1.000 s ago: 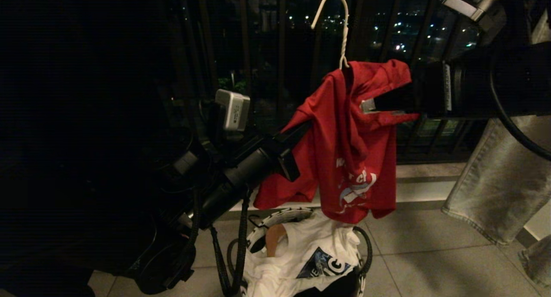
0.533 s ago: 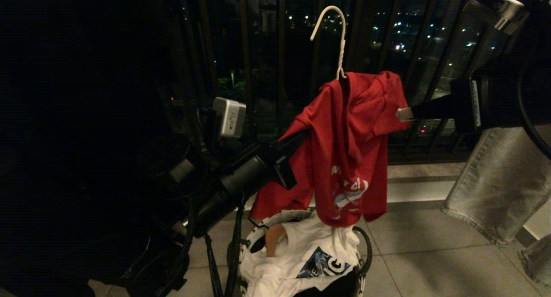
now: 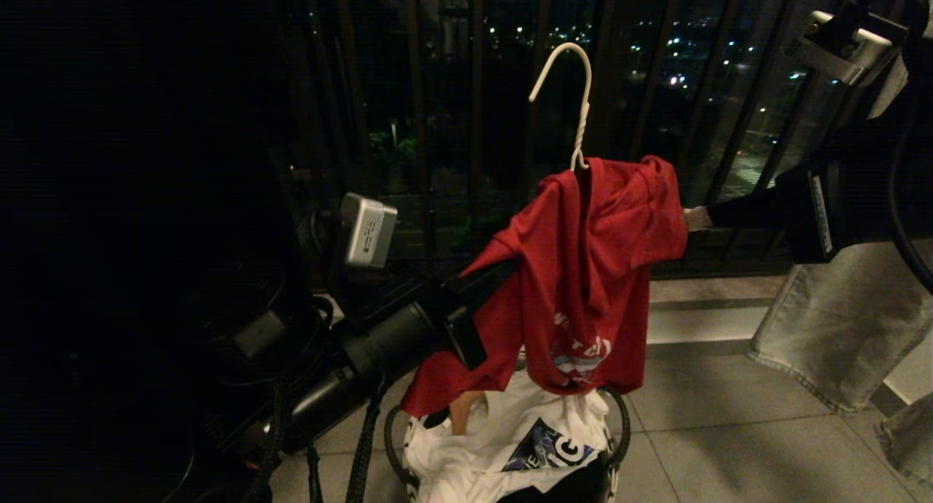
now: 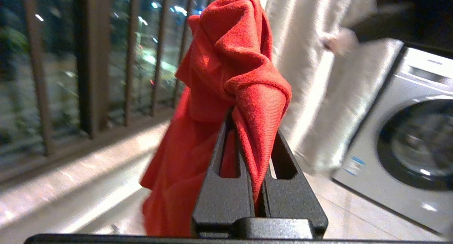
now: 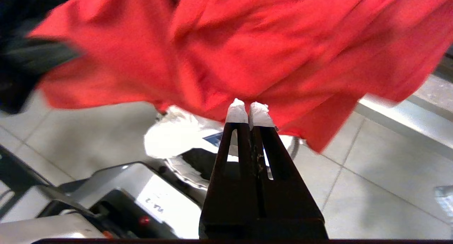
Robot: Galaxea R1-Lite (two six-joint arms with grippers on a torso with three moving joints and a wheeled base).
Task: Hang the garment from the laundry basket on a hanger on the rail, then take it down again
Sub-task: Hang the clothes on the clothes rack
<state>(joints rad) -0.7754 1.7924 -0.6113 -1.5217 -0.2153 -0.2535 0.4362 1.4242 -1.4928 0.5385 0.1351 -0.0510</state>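
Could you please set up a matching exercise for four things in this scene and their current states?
Things:
1. hanger
2. laundry basket
3. left tool
4. grey jeans

States:
A. on the floor, holding a white cloth
B. hanging at the head view's right edge
C. shut on the red T-shirt
D. hook bare, red T-shirt draped below

Pairs: 1-D, 2-A, 3-C, 4-B
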